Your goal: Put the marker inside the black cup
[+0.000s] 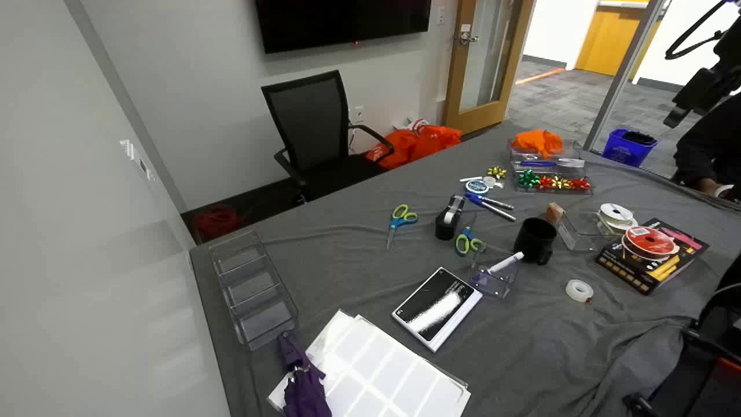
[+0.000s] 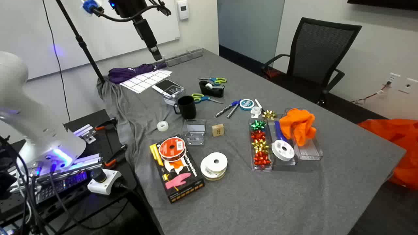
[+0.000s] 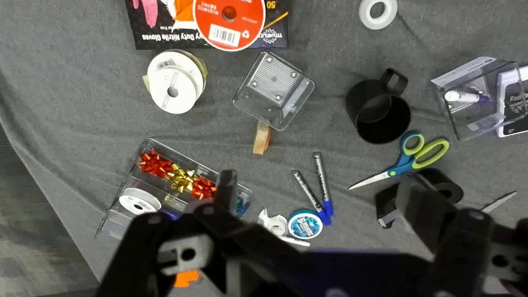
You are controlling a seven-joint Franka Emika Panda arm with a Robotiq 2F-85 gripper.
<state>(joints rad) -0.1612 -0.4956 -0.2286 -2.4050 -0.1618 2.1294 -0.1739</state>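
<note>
Confusion looks like the first risk: a white, purple-ended marker (image 3: 468, 97) leans in a clear plastic bin (image 3: 464, 73) on the far side of the matte black cylindrical cup (image 2: 187, 108) in an exterior view, while two silver, blue-capped markers (image 2: 226, 110) lie right of the cup on the grey cloth-covered tabletop (image 2: 310, 192). Tugging the leaning one could drag the bin; lowering it off-centre could topple the cup. The black two-fingered claw (image 3: 318, 185) gapes wide, gripping and touching nothing.

The cup (image 2: 187, 108) is plain black, one marker (image 3: 465, 97) is white with a purple end, and the scissors (image 3: 401, 167) combine blue and lime green. The tablecloth (image 2: 261, 195) is grey; the bows (image 2: 260, 146) are red, gold and green. A rectangular grid patterns the white sheet (image 1: 376, 370).
</note>
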